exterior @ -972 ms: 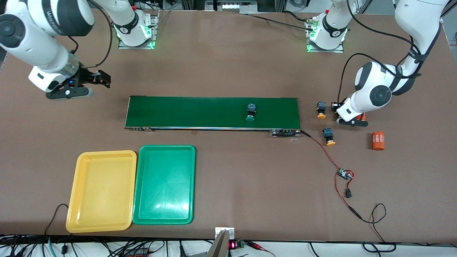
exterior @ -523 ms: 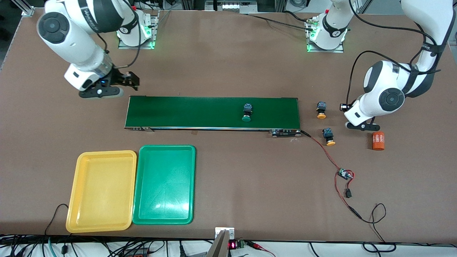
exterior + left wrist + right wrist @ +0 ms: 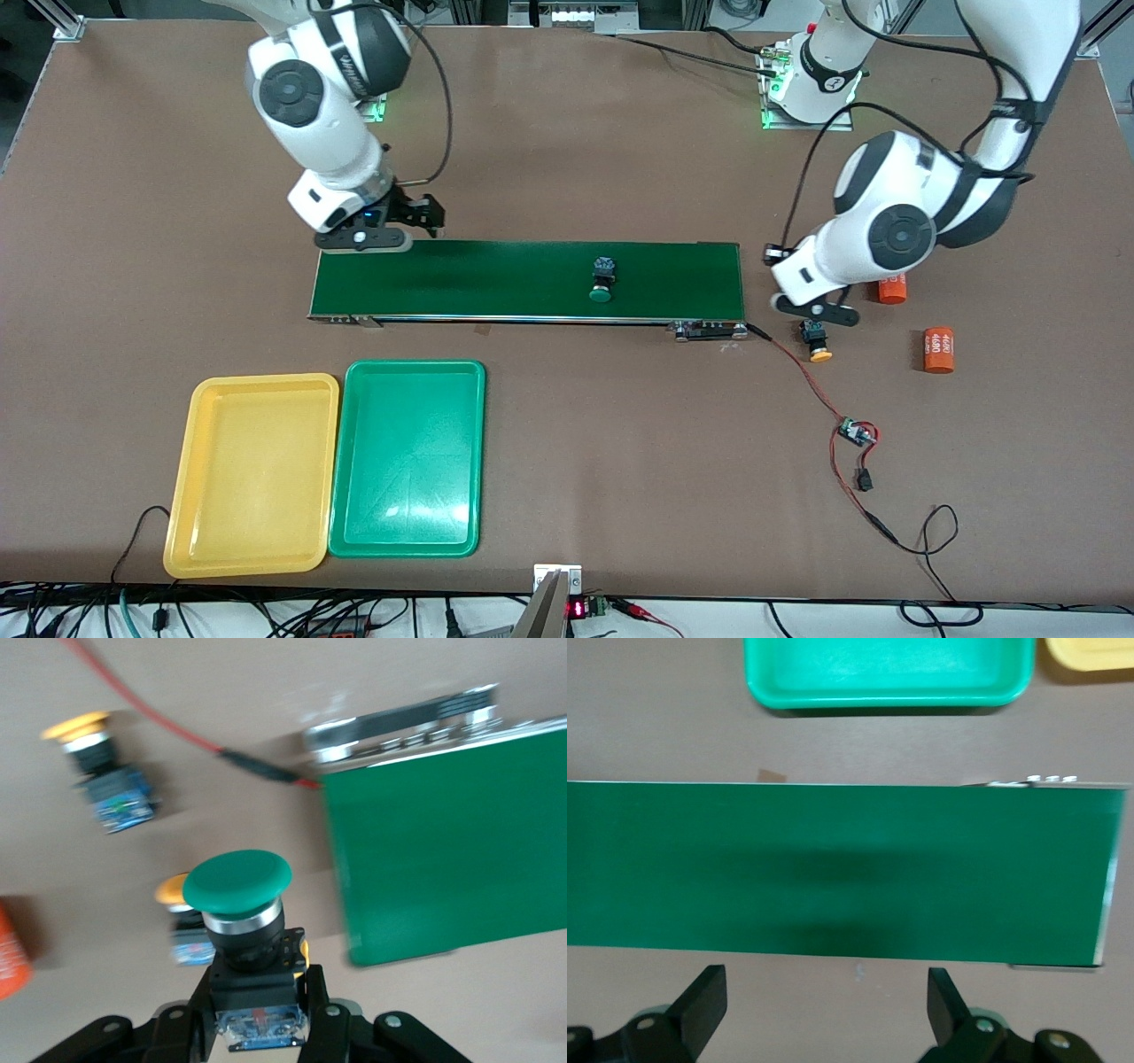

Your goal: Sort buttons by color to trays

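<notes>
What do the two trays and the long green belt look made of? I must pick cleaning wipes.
The yellow tray and green tray look like glossy moulded plastic: rounded corners and light glare on the green one. The belt looks like matte rubber or fabric, without glare, with metal fittings at its ends.

Across the middle of the frame we see a long dark-green conveyor belt [image 3: 527, 279] lying on the brown worktop [image 3: 620, 443]. At right lie two orange cylinders [image 3: 938, 350] [image 3: 891, 289], apart. A red-and-black wire [image 3: 802, 377] runs from the belt's end to a small circuit board [image 3: 856, 432], lower right.
</notes>
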Controlling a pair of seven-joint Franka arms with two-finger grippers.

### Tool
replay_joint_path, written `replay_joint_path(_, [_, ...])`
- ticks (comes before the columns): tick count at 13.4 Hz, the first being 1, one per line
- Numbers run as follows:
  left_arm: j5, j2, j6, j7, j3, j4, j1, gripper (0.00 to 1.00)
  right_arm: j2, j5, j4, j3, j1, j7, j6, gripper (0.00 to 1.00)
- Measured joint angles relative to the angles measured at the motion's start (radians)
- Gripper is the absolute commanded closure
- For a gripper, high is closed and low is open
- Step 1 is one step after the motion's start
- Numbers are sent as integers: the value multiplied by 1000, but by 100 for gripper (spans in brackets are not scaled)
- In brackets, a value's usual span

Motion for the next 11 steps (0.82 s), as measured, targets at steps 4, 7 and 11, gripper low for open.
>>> replay_joint_path(4, [-2,100,146,-222,-3,9,-170,78,17,0,8,-8,5,10,9,0])
replay_joint_path(7, [-2,159,214,-271,-1,9,-197,28,17,0,10,-9,3,10,9,0])
replay_joint_path(11, [-2,168,208,-282,8,27,-186,0,17,0,10,-9,3,10,9,0])
